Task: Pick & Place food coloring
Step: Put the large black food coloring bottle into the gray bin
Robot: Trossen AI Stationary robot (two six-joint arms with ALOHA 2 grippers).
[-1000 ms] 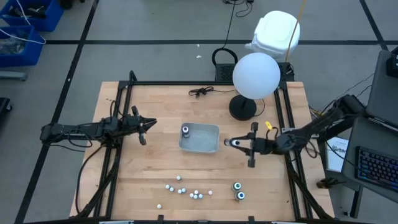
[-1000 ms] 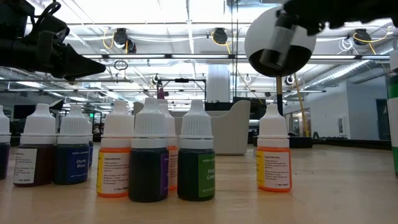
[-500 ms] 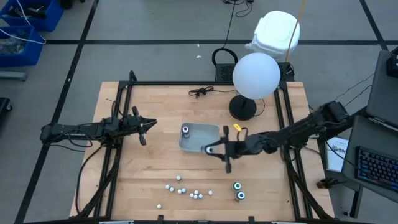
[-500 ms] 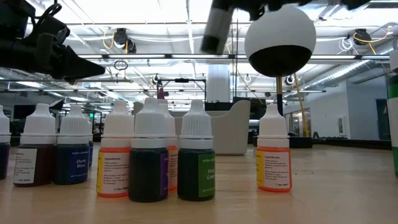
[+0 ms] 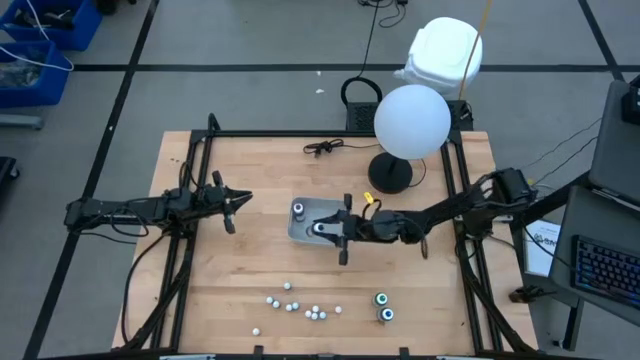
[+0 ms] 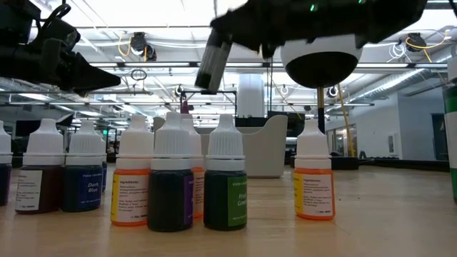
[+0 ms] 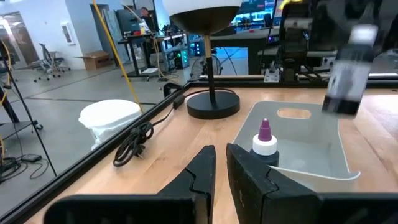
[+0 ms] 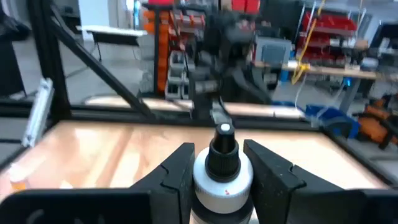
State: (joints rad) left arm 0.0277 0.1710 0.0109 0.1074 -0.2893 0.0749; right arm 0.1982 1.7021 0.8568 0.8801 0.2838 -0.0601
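My right gripper (image 5: 322, 229) reaches from the table's right over the grey tray (image 5: 337, 209) and is shut on a dark food coloring bottle (image 6: 212, 61) with a pale top. Another bottle (image 7: 265, 142), white-capped with a purple tip, stands upright in the tray's left part (image 5: 298, 210). Several tiny white-capped bottles (image 5: 300, 304) stand near the table's near edge, some orange or green (image 6: 226, 185). Two teal-topped bottles (image 5: 385, 306) stand right of them. My left gripper (image 5: 232, 206) waits left of the tray, slightly open. My right gripper pinches the bottle between its two fingers at the pale upper part (image 8: 222, 182), just below the dark nozzle. The fingers come from the table's right, one on each side. The bottle is lifted clear above the tray and hangs slightly tilted (image 7: 348, 81).
A lamp with a white globe (image 5: 411, 120) and a black base (image 5: 390, 173) stands behind the tray. A black cable (image 5: 323, 148) lies near the far edge. Black frame rails (image 5: 190, 200) run along both table sides. Bare wood lies between the tray and the small bottles.
My right gripper has moved toward the table's left, from right of the tray to above it, carrying the bottle clear of the table. The left arm has kept still.
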